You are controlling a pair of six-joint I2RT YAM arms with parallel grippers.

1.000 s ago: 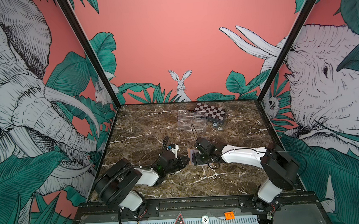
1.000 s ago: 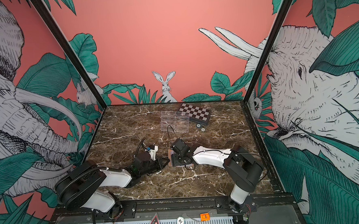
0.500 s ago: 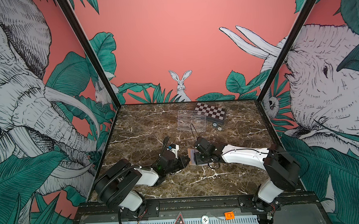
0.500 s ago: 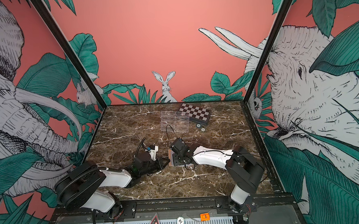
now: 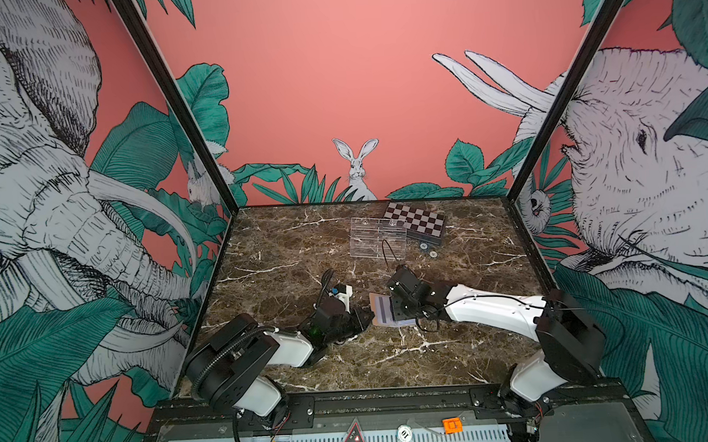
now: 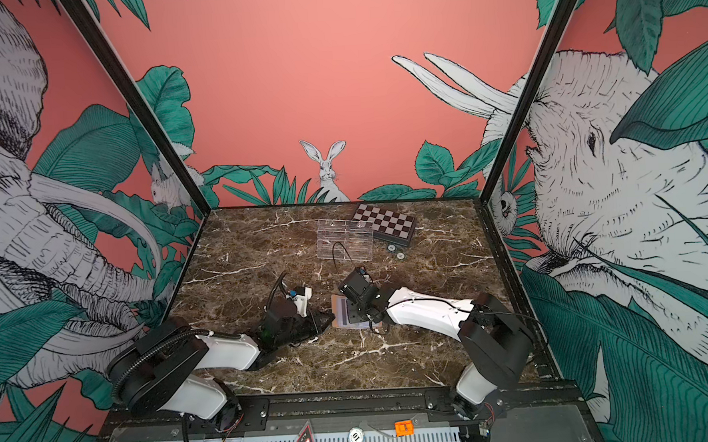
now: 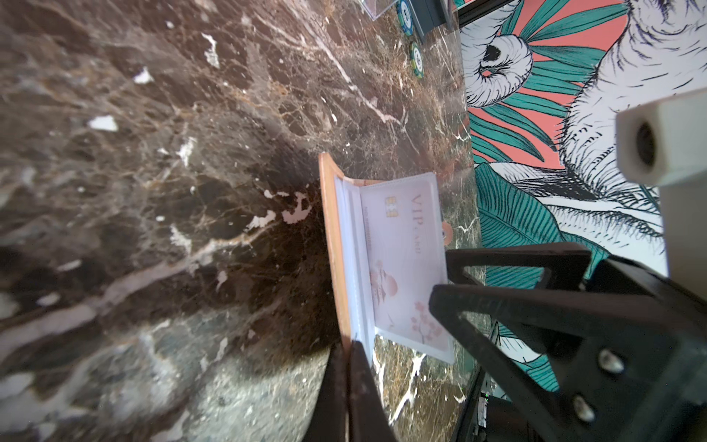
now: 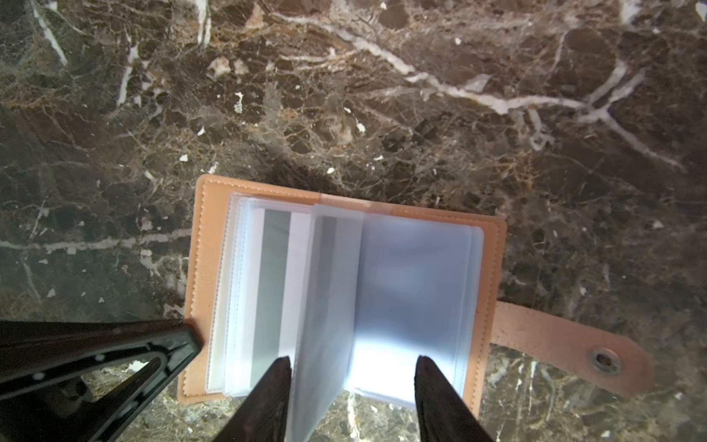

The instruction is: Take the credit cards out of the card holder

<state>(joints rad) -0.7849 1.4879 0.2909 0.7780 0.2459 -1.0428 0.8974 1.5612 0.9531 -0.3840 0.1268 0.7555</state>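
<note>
The tan card holder [image 5: 378,308] [image 6: 340,310] lies open on the marble, its strap tab [image 8: 566,352] flat beside it. My left gripper [image 7: 350,344] [image 5: 365,316] is shut on the edge of the card holder's cover [image 7: 332,237]. One of the credit cards [image 7: 405,260], white with pink marks, stands in a raised sleeve. Another [image 8: 275,275] shows its dark stripe in a left sleeve. My right gripper [image 8: 352,359] [image 5: 395,310] is open over the holder, and the raised sleeve stands between its fingers.
A clear acrylic tray [image 5: 378,241] and a checkered box [image 5: 417,227] stand at the back of the table, with two chips [image 5: 428,249] beside them. The enclosure walls close in on both sides.
My right gripper has shifted slightly over the open card holder and its jaws have narrowed a little. The left gripper has kept its hold and has not moved.
</note>
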